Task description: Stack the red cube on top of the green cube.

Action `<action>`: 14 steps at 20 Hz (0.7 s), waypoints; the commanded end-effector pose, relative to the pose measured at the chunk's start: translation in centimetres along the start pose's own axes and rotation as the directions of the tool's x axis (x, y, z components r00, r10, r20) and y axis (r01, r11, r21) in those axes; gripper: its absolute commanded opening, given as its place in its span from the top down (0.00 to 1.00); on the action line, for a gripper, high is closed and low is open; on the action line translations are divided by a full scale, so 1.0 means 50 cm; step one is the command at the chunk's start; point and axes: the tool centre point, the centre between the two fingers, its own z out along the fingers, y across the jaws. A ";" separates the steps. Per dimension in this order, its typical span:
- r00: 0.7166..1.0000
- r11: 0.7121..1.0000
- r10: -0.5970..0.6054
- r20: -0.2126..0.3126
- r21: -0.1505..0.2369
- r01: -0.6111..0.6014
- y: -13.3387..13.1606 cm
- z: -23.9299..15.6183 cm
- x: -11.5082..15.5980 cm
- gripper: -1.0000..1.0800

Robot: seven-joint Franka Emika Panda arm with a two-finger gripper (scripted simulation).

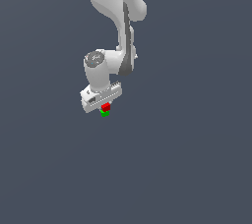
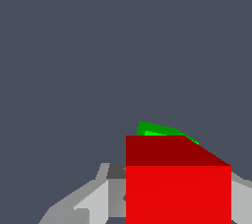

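Exterior view: pincer [image 1: 105, 106] grips red cube [image 1: 106, 106] directly above green cube [image 1: 104, 113].

Open grey floor [image 1: 187, 169] is lying all around the arm in the exterior view, offering free passage on every side. Only 2 objects are standing on it: the red cube [image 1: 106, 106] and the green cube [image 1: 104, 113], the red one sitting directly over the green one, with only a sliver of green showing. The gripper [image 1: 105, 105] is occupying the space right above them, its white body blocking approach from overhead. In the wrist view the red cube [image 2: 178, 188] is filling the gap between the fingers [image 2: 93, 203], hiding most of the green cube [image 2: 157, 129] beyond it.
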 end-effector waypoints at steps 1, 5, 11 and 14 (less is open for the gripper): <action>1.000 1.000 -0.002 -0.001 0.000 0.002 0.015 0.005 -0.003 1.00; 1.000 1.000 -0.002 -0.001 0.000 0.002 0.019 0.007 -0.004 0.04; 1.000 1.000 -0.002 -0.001 0.000 0.002 0.019 0.007 -0.004 0.04; 1.000 1.000 -0.002 -0.001 0.000 0.002 0.019 0.007 -0.004 0.04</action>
